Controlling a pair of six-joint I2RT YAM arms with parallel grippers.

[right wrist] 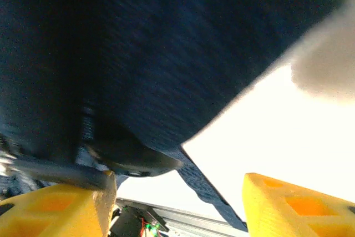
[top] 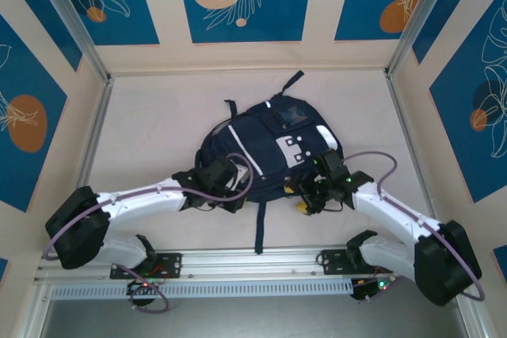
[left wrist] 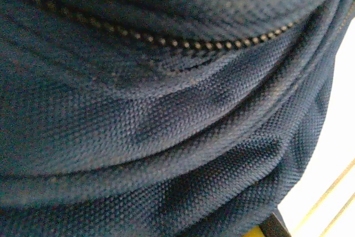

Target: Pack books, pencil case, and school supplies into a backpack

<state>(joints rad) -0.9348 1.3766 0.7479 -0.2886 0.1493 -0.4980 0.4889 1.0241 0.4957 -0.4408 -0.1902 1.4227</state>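
Yellow fingers [right wrist: 61, 209] of the right gripper [right wrist: 177, 206] stand well apart in the wrist view, with nothing clamped between them. Above them is blurred navy cloth of the backpack [right wrist: 138, 54], and a navy strap [right wrist: 205, 190] runs behind the gap. The left gripper [top: 228, 181] is closed against the bag's left flank; whether it pinches fabric is hidden. Its camera sits close on woven cloth crossed by a zipper [left wrist: 166, 41]. The bag lies flat mid-table [top: 150, 124], white-striped, and the marks on its white patch [top: 291, 148] are too small to read.
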